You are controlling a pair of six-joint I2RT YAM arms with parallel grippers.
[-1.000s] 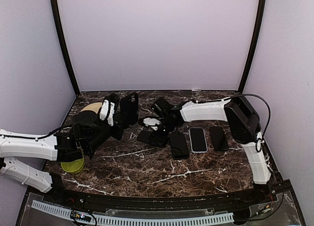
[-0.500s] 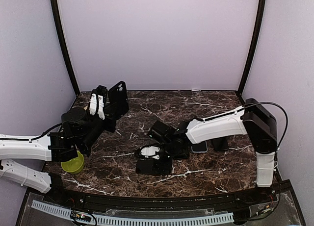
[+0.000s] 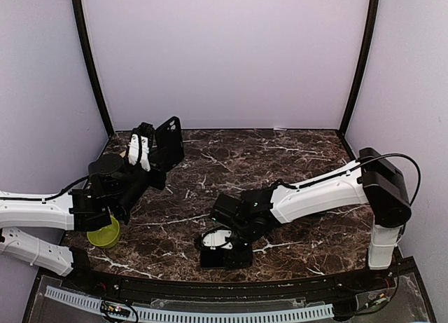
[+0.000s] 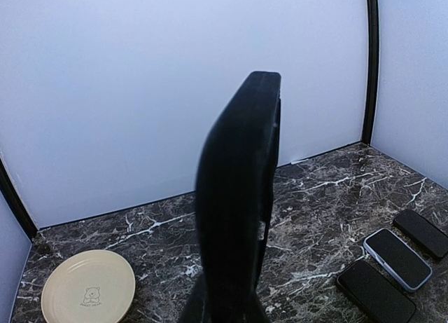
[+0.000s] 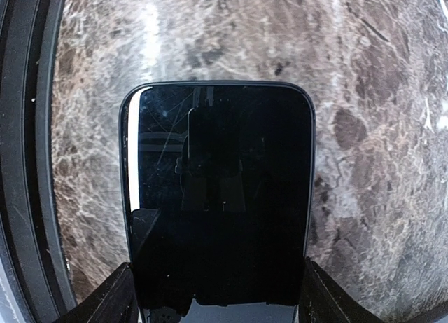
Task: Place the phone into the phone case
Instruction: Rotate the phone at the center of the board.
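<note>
Top external view puts a green bowl (image 3: 103,235) at the far left, beside my left arm. Just right of it, my left gripper (image 3: 148,157) is clamped on the phone case (image 3: 168,142), holding it upright above the table (image 3: 301,144) near the back wall. From the left wrist the case shows edge-on, rising from between my fingers, with a cream plate (image 4: 87,286) lying on the marble to its left. Toward the middle, close to the front edge, my right gripper (image 3: 222,250) is closed on the phone (image 3: 225,260), which sits flat and low over the marble; I cannot tell whether it touches. From the right wrist its dark glossy screen faces up, one short end pinched between my fingers (image 5: 105,302). Phone and case are well apart. Three more phones (image 4: 397,258) lie side by side at the right of the left wrist view.
</note>
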